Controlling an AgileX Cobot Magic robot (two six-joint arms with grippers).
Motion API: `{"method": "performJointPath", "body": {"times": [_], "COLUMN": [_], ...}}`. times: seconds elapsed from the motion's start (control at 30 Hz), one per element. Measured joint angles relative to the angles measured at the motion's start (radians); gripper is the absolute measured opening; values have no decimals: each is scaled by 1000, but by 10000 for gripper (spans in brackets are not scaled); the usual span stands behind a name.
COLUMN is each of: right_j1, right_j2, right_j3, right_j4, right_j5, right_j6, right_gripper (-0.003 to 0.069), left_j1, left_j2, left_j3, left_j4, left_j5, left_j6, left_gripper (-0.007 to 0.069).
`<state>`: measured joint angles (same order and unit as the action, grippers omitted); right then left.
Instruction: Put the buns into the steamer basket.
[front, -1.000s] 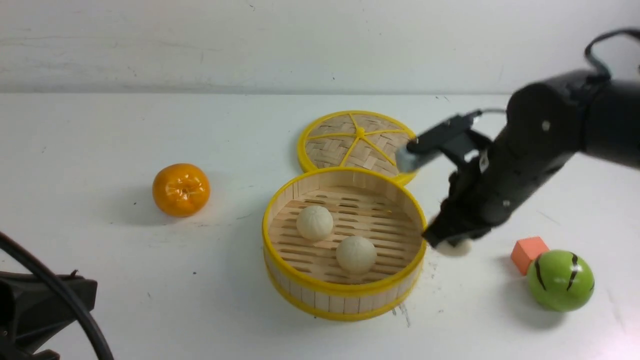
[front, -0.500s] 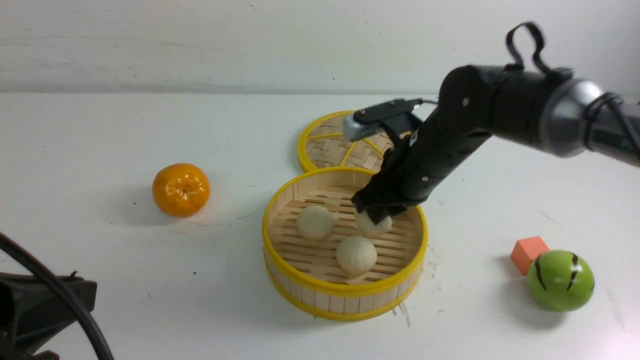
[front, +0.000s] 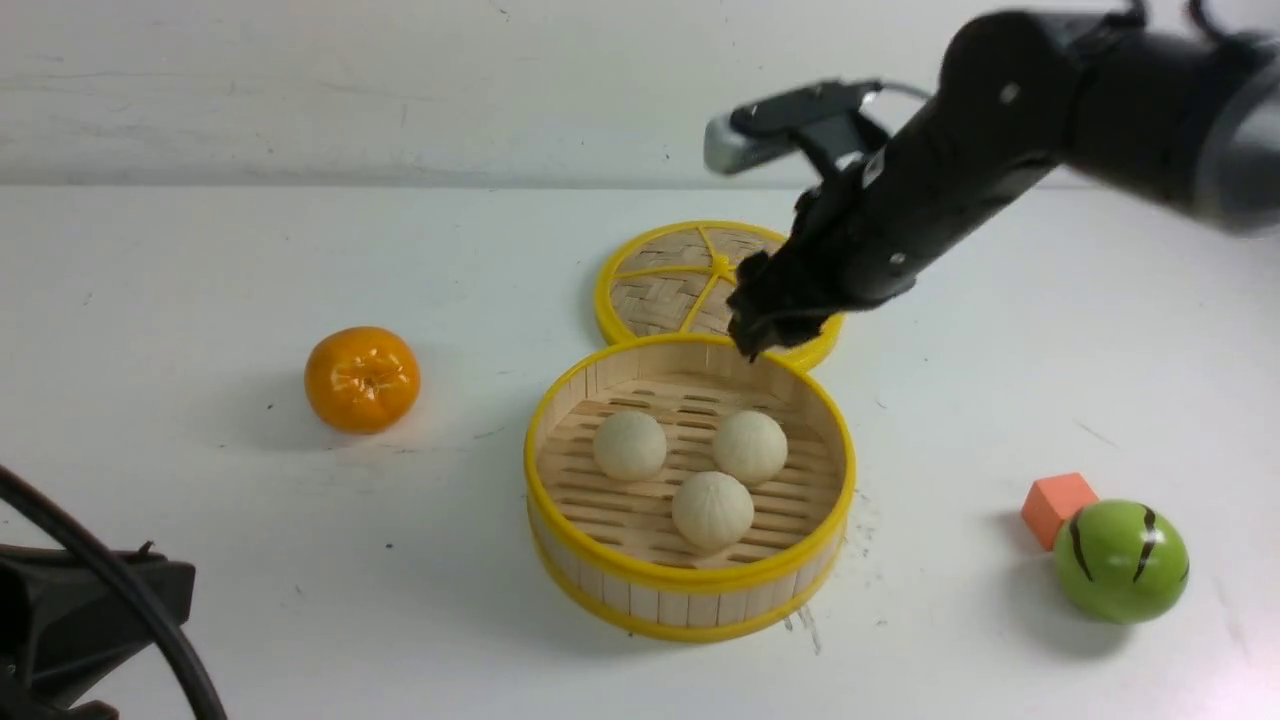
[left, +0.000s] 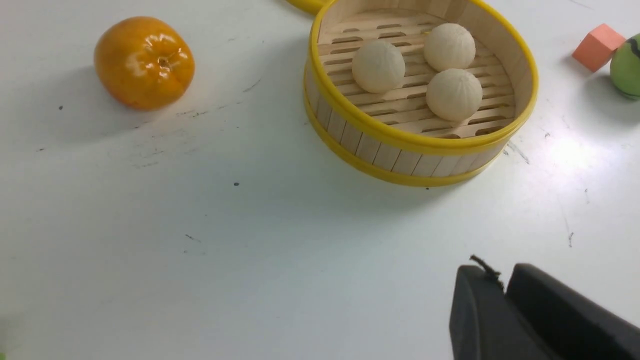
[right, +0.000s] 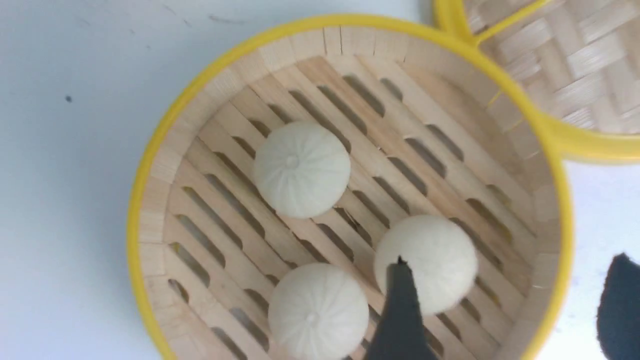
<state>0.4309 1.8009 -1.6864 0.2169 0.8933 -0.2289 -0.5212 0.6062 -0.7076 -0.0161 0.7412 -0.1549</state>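
The right pincer (right: 510, 295), spread and holding nothing, hangs above the basket (front: 690, 575) at the front view's centre. All three buns (front: 712, 510) sit inside, below the pincer; this nearer arm need only withdraw, I judge.

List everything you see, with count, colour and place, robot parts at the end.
buns: three, cream-white, in the basket
basket: one, tan with yellow rims, mid-table
woven lid: one, tan and yellow, behind the basket
orange: one, orange, left of the basket
block: one, coral, right of the basket
ball: one, green with dark stripes, beside the block
table: one, white, under everything
right tool: one, black, open above the basket
left arm: one, black, near left corner
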Motion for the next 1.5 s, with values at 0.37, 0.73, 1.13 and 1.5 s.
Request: {"method": "performJointPath", "body": {"times": [0.37,0.73,1.13,1.5], "right_j1": [0,0,0,13], "right_j2": [-546,-970,-1131,-1317], "right_j3": [190,590,640,1037], "right_j4": [-29,14,15,-159], "right_j5": [171,56,194,-269], "right_j6": [0,0,7,185], "right_gripper": [-9,-20,-18,-18], "left_j1": [0,0,0,0], "left_j2": [0,0,0,0], "left_j3": [0,0,0,0], "left_j4": [0,0,0,1], "left_j5": [0,0,0,-1], "left_j6": [0,0,0,0], "left_gripper": [88,92,102,110]}}
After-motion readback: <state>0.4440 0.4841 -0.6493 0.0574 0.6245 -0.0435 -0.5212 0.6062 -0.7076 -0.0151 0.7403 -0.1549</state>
